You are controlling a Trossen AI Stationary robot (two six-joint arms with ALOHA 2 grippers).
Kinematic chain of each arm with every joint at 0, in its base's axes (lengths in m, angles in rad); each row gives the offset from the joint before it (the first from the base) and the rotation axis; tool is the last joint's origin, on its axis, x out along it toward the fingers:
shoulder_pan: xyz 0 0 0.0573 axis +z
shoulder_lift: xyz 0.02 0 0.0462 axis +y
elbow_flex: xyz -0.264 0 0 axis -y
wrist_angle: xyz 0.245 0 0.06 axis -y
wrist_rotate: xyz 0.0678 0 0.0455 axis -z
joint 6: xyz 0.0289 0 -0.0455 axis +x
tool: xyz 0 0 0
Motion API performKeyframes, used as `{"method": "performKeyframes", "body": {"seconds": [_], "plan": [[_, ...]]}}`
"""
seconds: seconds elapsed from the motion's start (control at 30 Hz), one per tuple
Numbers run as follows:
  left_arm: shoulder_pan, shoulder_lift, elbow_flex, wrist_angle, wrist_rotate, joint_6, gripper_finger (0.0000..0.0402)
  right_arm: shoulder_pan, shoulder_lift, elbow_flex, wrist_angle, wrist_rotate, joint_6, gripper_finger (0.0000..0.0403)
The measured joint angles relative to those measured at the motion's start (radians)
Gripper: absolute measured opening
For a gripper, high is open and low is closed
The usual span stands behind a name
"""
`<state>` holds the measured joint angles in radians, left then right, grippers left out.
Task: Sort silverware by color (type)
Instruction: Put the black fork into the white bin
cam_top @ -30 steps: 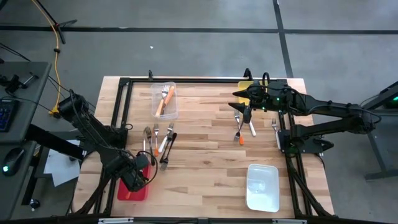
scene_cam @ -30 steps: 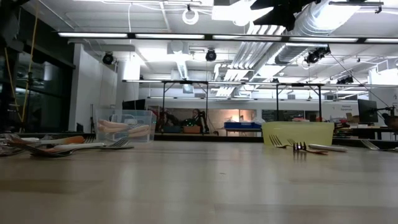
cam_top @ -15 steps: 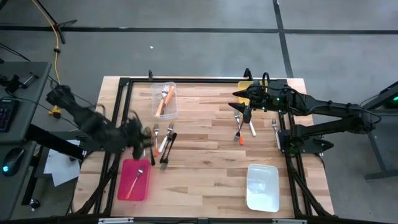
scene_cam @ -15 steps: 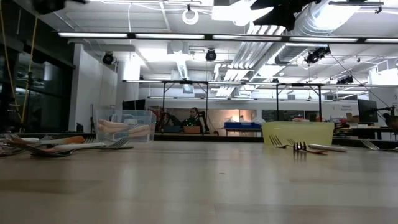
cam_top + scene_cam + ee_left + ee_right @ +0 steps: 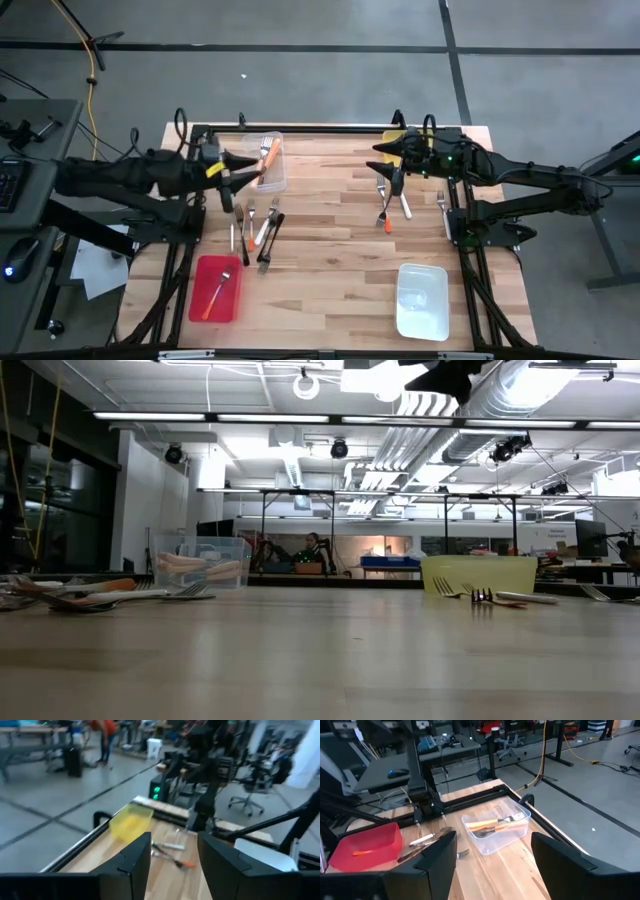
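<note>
My left gripper [image 5: 250,165] hangs beside the clear bin [image 5: 266,160] at the table's far left, its fingers [image 5: 131,862] spread apart and holding nothing. My right gripper [image 5: 383,156] waits near the yellow bin [image 5: 394,137] on the far right side, fingers [image 5: 436,856] likewise apart and empty. Orange-handled forks [image 5: 264,159] lie in the clear bin. A loose cluster of forks [image 5: 255,226] with white and dark handles rests on the wood just in front of that bin. One fork [image 5: 219,292] lies in the red bin [image 5: 213,290] at the near left. More utensils [image 5: 390,203], one orange-handled, lie below my right gripper. The white bin [image 5: 421,299] sits near right.
</note>
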<state>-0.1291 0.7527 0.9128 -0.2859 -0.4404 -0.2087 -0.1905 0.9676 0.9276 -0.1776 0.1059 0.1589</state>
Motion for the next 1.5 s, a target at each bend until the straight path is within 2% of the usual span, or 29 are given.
{"method": "performKeyframes", "body": {"seconds": [0.17,0.33,0.57,1.5], "plan": [[0.081,0.03,-0.121,0.272,0.162,0.045,0.0152,0.0,0.0,0.0,0.031,0.0,0.0,0.024],[0.112,0.072,-0.21,0.424,0.176,0.038,0.0152,0.0,0.0,0.0,0.04,0.0,0.0,0.024],[0.111,0.108,-0.222,0.446,0.177,0.038,0.0152,0.0,0.0,0.0,0.041,-0.006,0.0,0.024],[0.111,0.098,-0.222,0.45,0.167,0.082,0.0152,0.0,0.0,0.0,0.036,-0.017,0.026,0.024]]}}
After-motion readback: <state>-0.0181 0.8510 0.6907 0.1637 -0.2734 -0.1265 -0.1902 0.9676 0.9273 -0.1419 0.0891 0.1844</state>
